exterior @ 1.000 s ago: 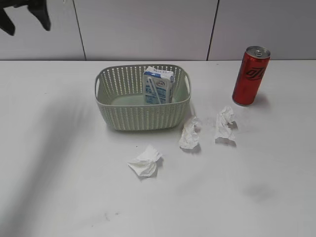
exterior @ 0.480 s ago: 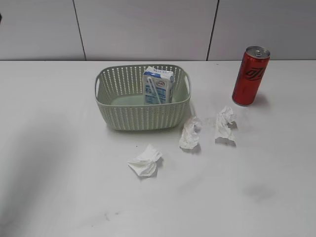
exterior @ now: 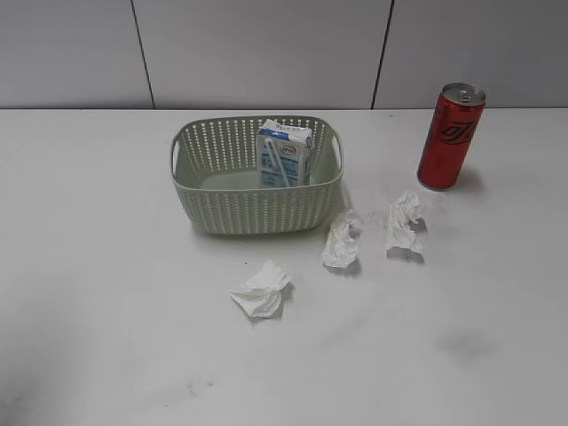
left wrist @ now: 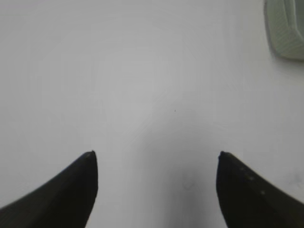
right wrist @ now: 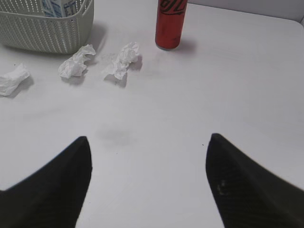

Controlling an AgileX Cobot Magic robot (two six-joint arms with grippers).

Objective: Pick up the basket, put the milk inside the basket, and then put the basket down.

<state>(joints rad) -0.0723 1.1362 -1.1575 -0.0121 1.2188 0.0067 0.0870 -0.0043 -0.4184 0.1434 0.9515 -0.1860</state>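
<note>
The pale sage-green basket (exterior: 253,209) stands on the white table, centre back in the exterior view. The white-and-blue milk carton (exterior: 284,155) stands upright inside it, straw on its front. Neither gripper shows in the exterior view. My left gripper (left wrist: 156,154) is open and empty above bare table; a corner of the basket (left wrist: 287,28) shows at the top right of the left wrist view. My right gripper (right wrist: 148,137) is open and empty over the table, well short of the basket (right wrist: 47,31), where the milk (right wrist: 59,7) peeks over the rim.
A red soda can (exterior: 451,136) stands at the back right and also shows in the right wrist view (right wrist: 170,23). Three crumpled white tissues lie in front of the basket (exterior: 261,291), (exterior: 341,240), (exterior: 405,220). A grey panelled wall runs behind the table.
The dark left arm seen at the top left of the exterior view a second ago has gone out of the frame. Basket, milk, can and tissues have not moved.
</note>
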